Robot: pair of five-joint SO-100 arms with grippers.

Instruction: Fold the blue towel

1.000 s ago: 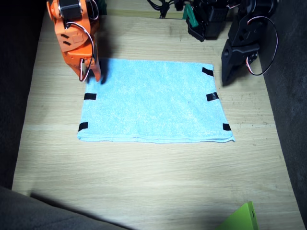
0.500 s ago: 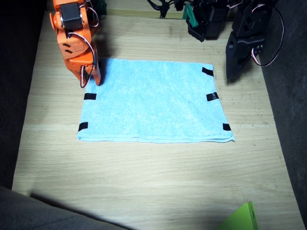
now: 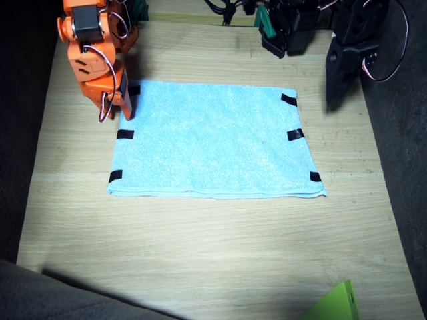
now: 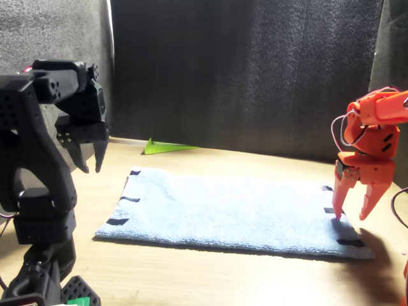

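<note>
The blue towel (image 3: 213, 140) (image 4: 233, 210) lies flat on the wooden table, with black tape marks along both short edges. My orange right gripper (image 3: 115, 112) (image 4: 351, 215) points down at one far corner of the towel, open, its tips just above or at the cloth's edge, with nothing between them. My black left gripper (image 3: 332, 99) (image 4: 90, 168) hangs in the air beside the opposite short edge, clear of the towel. It is open and empty.
A lime-green flat piece (image 3: 335, 303) (image 4: 167, 148) lies at the table's near edge in the fixed view. Black hardware and cables (image 3: 285, 30) sit at the far edge. Dark cloth surrounds the table (image 3: 200, 253).
The right gripper has shifted outward from the towel's corner towards the table's side. The left gripper has drawn back and away from the towel's short edge.
</note>
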